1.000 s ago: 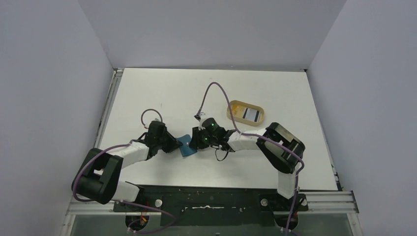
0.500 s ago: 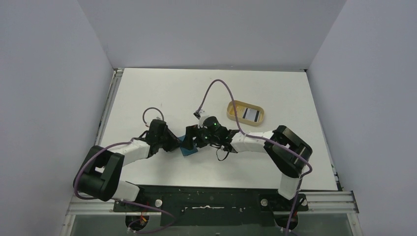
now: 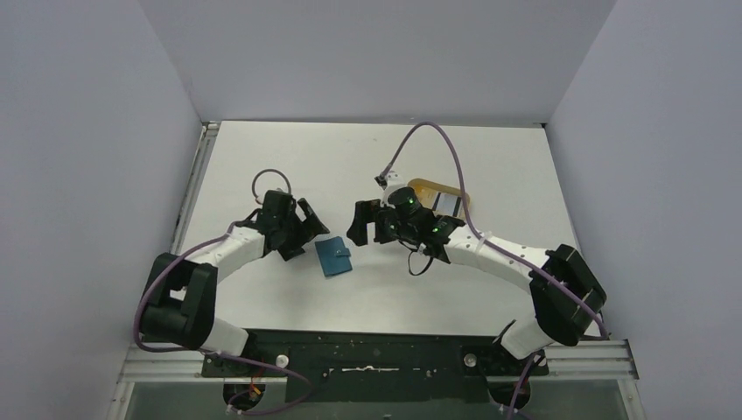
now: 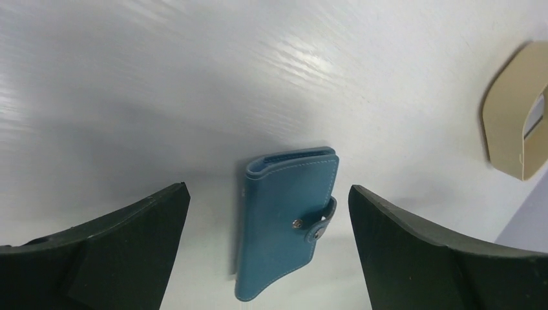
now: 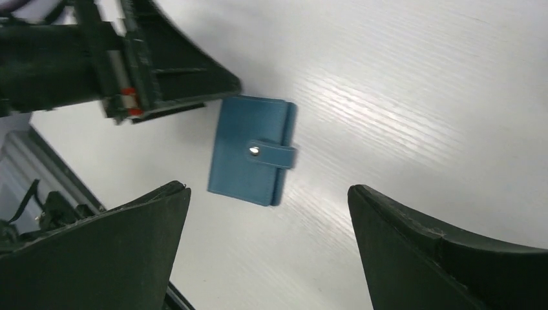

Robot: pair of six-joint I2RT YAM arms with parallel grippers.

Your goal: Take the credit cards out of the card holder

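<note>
Left gripper (image 3: 308,229) and right gripper (image 3: 360,223) gape empty beside the card holder (image 3: 333,257), its strap unfastened; beyond it two credit cards sit in the tray (image 3: 420,186); others unseen.

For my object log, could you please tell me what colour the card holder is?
The card holder is teal-blue; left wrist view.
</note>
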